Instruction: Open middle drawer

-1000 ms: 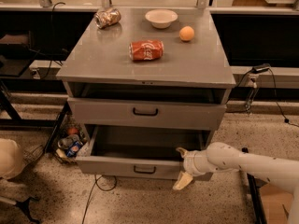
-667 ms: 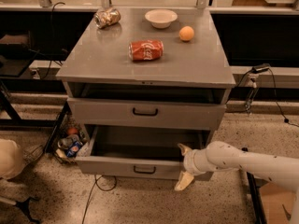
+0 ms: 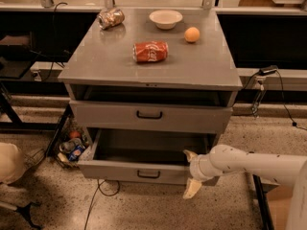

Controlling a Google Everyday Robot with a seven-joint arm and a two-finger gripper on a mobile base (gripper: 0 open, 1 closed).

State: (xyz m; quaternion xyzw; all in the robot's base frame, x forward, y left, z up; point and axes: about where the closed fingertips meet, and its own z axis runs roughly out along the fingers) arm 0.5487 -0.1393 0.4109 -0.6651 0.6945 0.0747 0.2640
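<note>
**A:** Entry one, the middle drawer?

**B:** Middle drawer (image 3: 112,170): the lowest one in view, pulled well out from the table (image 3: 201,68). Shallow grey front with a small black handle (image 3: 148,174) at its centre.

**A:** Gripper?

**B:** Gripper (image 3: 191,172): at the right end of that drawer's front, on a white arm (image 3: 249,163) that reaches in from the right. Jaws apart, one tip above the front's top edge and the other below it. Whether they touch the front cannot be told.

**A:** The drawer above?

**B:** Upper drawer (image 3: 105,115): taller front and a larger handle. It is out a little, with a dark gap behind the front.

**A:** On the table?

**B:** Red can (image 3: 150,51): on its side, near the middle. Crushed can (image 3: 111,18): back left. Bowl (image 3: 165,18): back centre, upright. Orange (image 3: 192,34): near the bowl, to its right and a little forward.
</note>
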